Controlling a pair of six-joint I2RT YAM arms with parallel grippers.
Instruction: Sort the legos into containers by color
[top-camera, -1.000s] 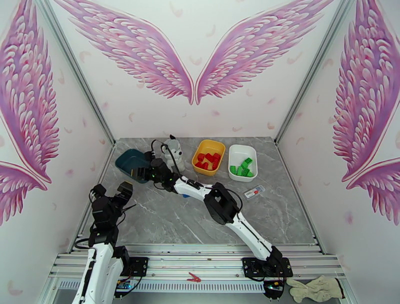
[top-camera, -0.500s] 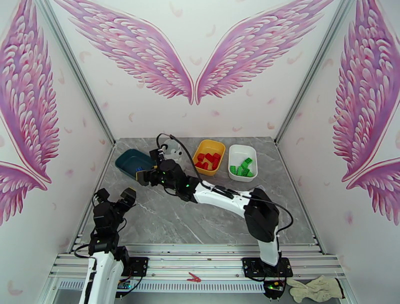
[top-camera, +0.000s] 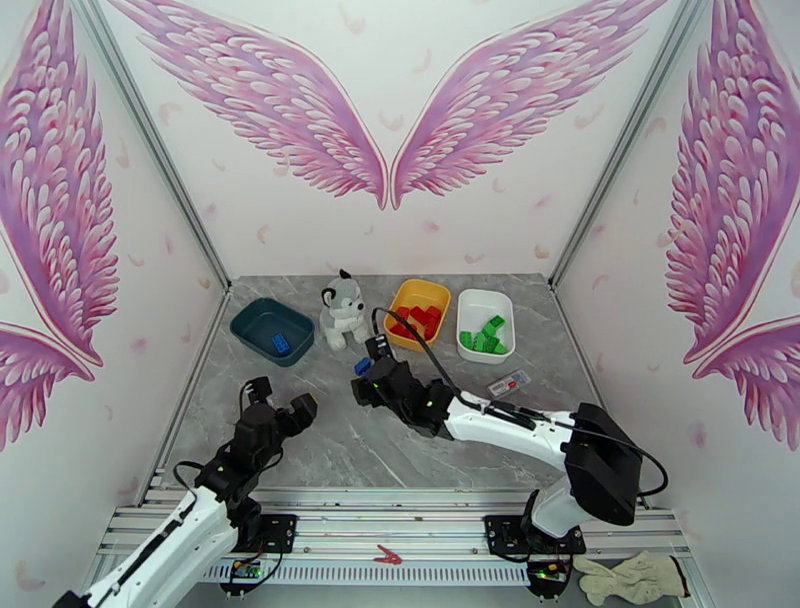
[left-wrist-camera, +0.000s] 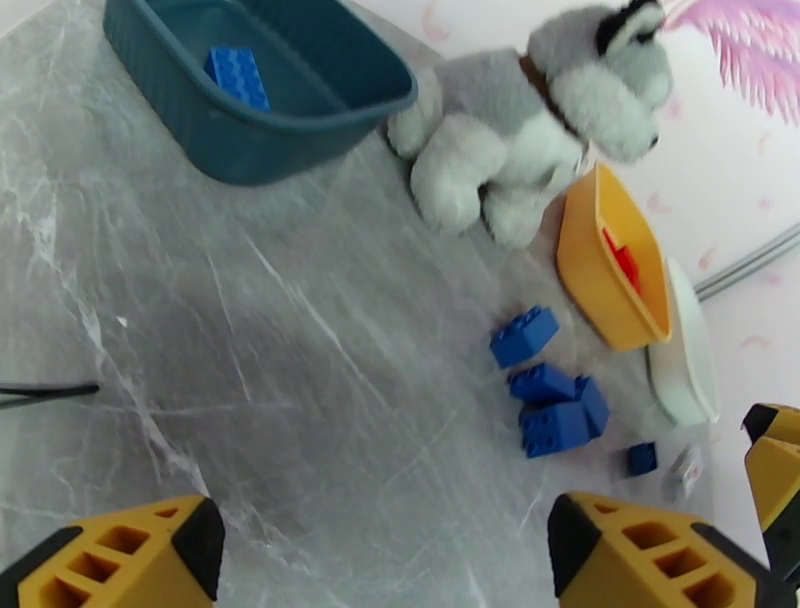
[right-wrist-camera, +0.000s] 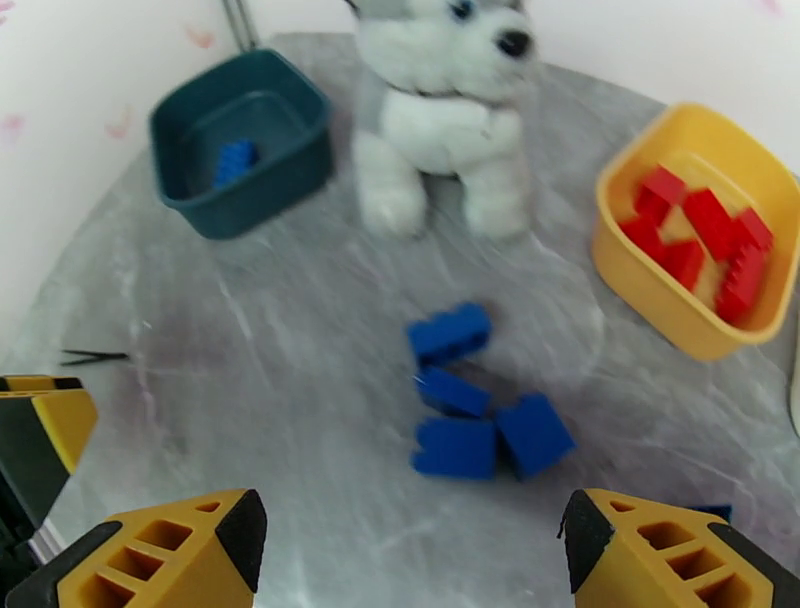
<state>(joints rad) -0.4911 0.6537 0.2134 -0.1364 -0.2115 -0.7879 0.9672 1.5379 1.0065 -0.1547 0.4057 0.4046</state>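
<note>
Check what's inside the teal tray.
One blue brick lies in the teal tray; nothing else shows inside. In both wrist views its near wall covers a strip of the floor.

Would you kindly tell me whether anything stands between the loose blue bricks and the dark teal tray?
Nothing visible does: bare grey marble tabletop lies between the blue studded plastic bricks and the dark teal plastic tray. The grey-and-white plush dog sits close beside that line, not across it.

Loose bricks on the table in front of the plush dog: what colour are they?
All blue; the loose bricks show best in the right wrist view.
</note>
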